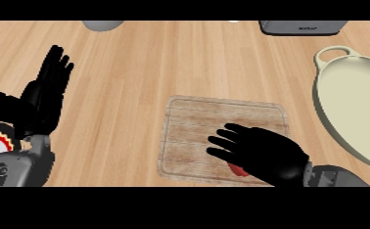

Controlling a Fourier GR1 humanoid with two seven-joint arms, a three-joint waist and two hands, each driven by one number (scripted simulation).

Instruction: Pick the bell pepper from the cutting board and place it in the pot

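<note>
So the right hand (pixel 264 154) is over the cutting board (pixel 195 125), fingers spread and relaxed, not curled round anything. The bell pepper (pixel 238 170) shows as a bit of red under its palm, near the board's front edge. The pot (pixel 350 101) sits off right. The left hand (pixel 45 93) rests open at the left.

The counter (pixel 145 66) is lit brightly and evenly, its pale wood shown in a warm tone from edge to edge. A thin band of shade is seen along the outer wall of the pot (pixel 321 113), while its inside is shown pale and flat. The right hand (pixel 264 154) is left almost uniformly black. A slightly darker rim is traced round the cutting board (pixel 202 125).
</note>
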